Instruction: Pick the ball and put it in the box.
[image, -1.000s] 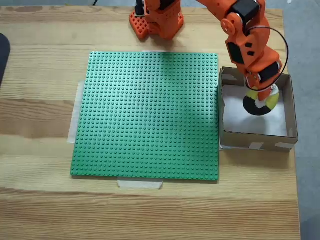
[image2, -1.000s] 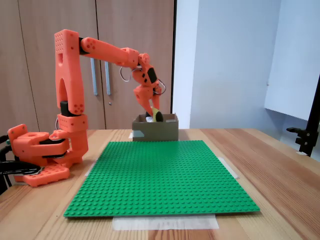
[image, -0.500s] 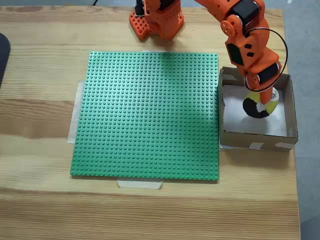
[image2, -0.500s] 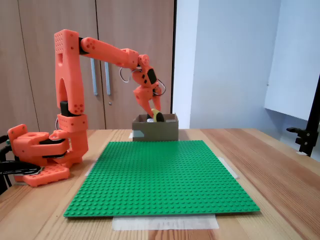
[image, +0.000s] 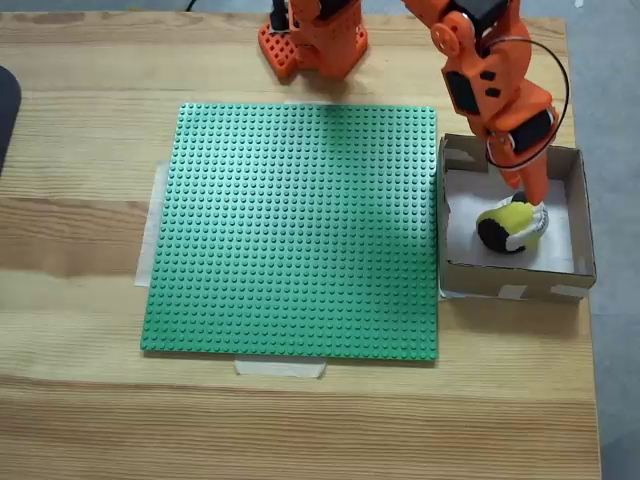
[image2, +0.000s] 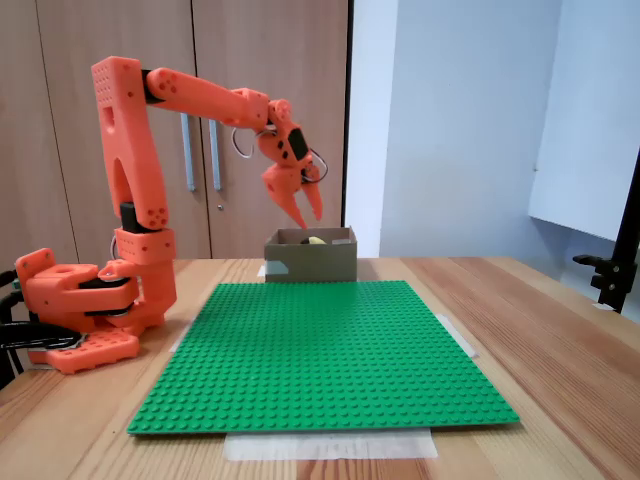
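Note:
The ball (image: 510, 226), yellow with black and white patches, lies on the white bottom of the brown cardboard box (image: 508, 279) at the table's right side. My orange gripper (image: 524, 193) hangs just above the ball with its fingers apart and nothing between them. In the low fixed view the gripper (image2: 309, 215) is open and lifted above the box (image2: 315, 263). Just the top of the ball (image2: 316, 240) peeks over the box's rim there.
A flat green studded plate (image: 300, 230) is taped to the wooden table left of the box and touches its wall. The arm's base (image: 312, 40) stands at the far edge. The table's right edge runs just past the box.
The gripper opened and let the ball drop onto the box's bottom. The gripper stayed about where it was.

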